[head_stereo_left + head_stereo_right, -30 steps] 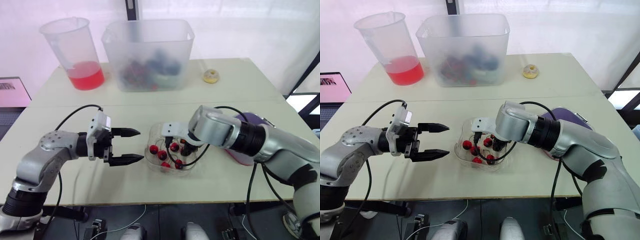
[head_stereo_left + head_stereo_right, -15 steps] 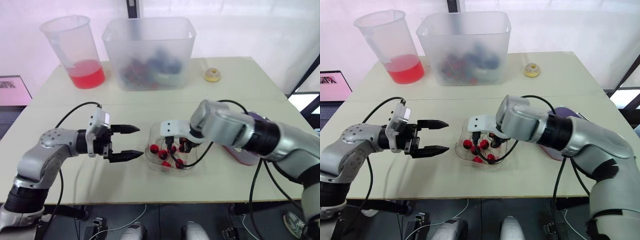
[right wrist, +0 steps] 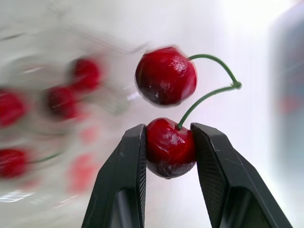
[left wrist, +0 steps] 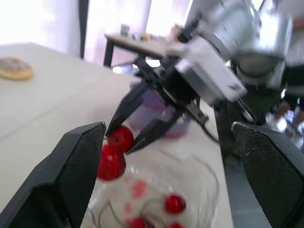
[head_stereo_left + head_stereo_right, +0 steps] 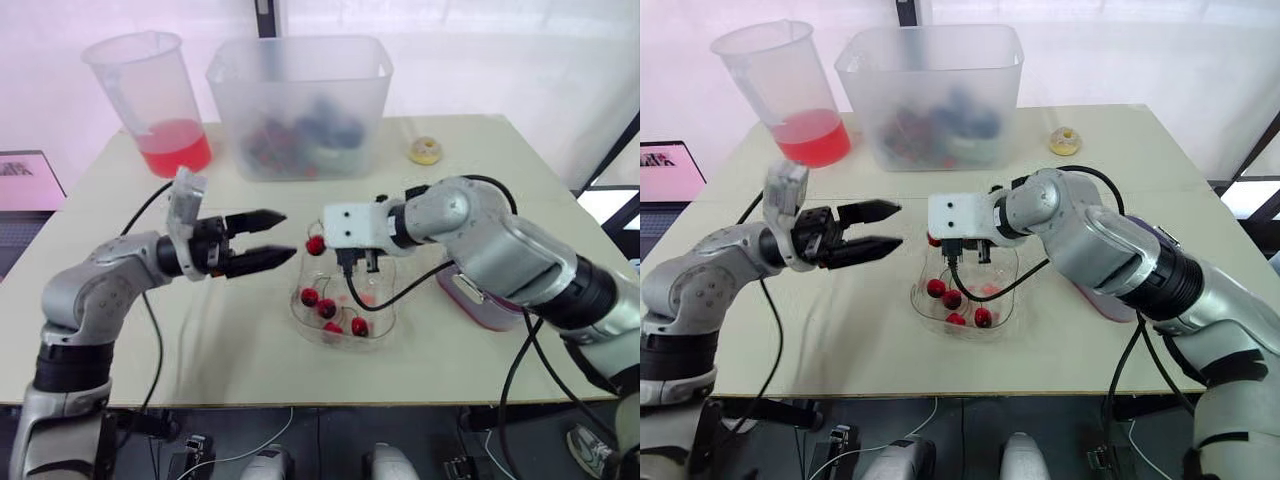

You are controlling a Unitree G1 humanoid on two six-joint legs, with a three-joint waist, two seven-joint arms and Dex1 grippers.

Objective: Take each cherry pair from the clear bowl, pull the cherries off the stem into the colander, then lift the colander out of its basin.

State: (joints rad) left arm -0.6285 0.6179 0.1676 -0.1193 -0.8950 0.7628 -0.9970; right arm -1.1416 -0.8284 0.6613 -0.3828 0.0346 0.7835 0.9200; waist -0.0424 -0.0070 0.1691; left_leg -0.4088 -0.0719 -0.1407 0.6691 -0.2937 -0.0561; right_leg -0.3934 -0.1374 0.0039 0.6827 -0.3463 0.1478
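Observation:
My right gripper (image 3: 169, 142) is shut on one cherry of a cherry pair (image 5: 316, 245), held just above the clear bowl (image 5: 385, 300). The second cherry (image 3: 165, 76) hangs free on the green forked stem. Several more cherries lie in the bowl. My left gripper (image 5: 288, 234) is open a little higher, a short way left of the pair, its fingertips pointing at it. A purple and pink container (image 5: 472, 305) sits right of the bowl, mostly hidden behind my right arm.
At the back of the table stand a jug with red liquid (image 5: 150, 100) and a large frosted tub (image 5: 300, 105) with dark contents. A small doughnut-like thing (image 5: 425, 150) lies back right. A black cable hangs from my right arm over the bowl.
My right gripper has lifted a cherry pair out of the bowl. My left gripper has risen a little, still open.

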